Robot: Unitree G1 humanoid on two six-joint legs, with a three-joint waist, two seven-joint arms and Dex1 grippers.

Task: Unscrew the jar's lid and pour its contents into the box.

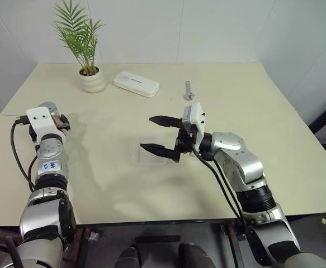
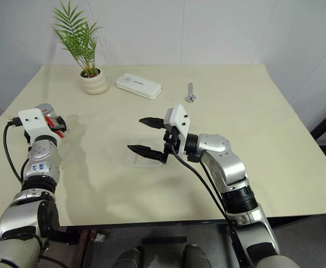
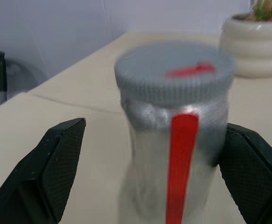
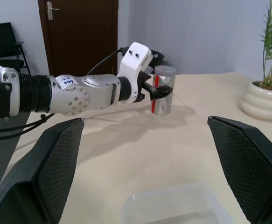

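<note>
A: Where is the jar (image 4: 163, 90) right now?

B: It stands upright on the cream counter (image 1: 252, 106), near its left edge, with the grey lid (image 3: 174, 71) on top. A red stripe runs down its side, and there is a red mark on the lid.

A: And the left gripper (image 4: 160, 92)?

B: It is at the jar. In the left wrist view the two black fingers (image 3: 56, 168) stand on either side of the jar. The jaws are spread wide, and a gap shows between the left pad and the jar's wall. In the right wrist view the gripper sits around the jar's middle, but I cannot tell from there whether a pad touches it.

A: The right gripper (image 1: 164, 134)?

B: It hangs above the middle of the counter and points toward the robot's left. Its jaws are released and hold nothing. The lower finger is over the clear box (image 2: 137, 157), which lies flat on the counter just below.

A: Is anything in the box?

B: I cannot make out anything inside it.

A: What else is on the counter?

B: At the far side there is a white ribbed pot with a palm plant (image 1: 91, 78). Beside it lies a flat white case (image 1: 136, 84), and further right a metal wrench (image 1: 189, 90). All three are well apart from the jar and the box.
</note>
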